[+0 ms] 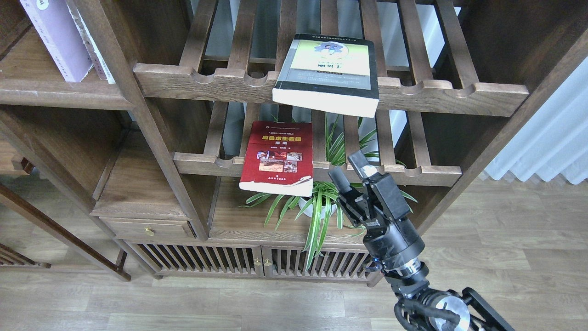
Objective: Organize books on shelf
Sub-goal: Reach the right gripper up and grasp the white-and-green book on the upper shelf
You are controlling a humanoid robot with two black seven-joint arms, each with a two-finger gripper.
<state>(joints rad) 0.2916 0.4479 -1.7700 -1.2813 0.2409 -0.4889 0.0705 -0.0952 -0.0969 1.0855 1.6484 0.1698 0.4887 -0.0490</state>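
Note:
A thick book with a yellow-green, grey and black cover (327, 69) lies flat on the upper slatted rack and overhangs its front rail. A red book with photos (278, 156) lies flat on the lower slatted rack and also overhangs. A pale lilac book (55, 37) stands upright on the solid dark-brown shelf (59, 94) at the top left, with another book beside it. My right gripper (345, 166) is open and empty, in front of the lower rack's rail, just right of the red book. My left gripper is out of view.
A spider plant in a white pot (321, 204) stands on the board under the lower rack, right behind my gripper. A small drawer with a brass knob (148, 230) and slatted cabinet doors (257, 262) sit below. A pale curtain (551, 138) hangs at the right.

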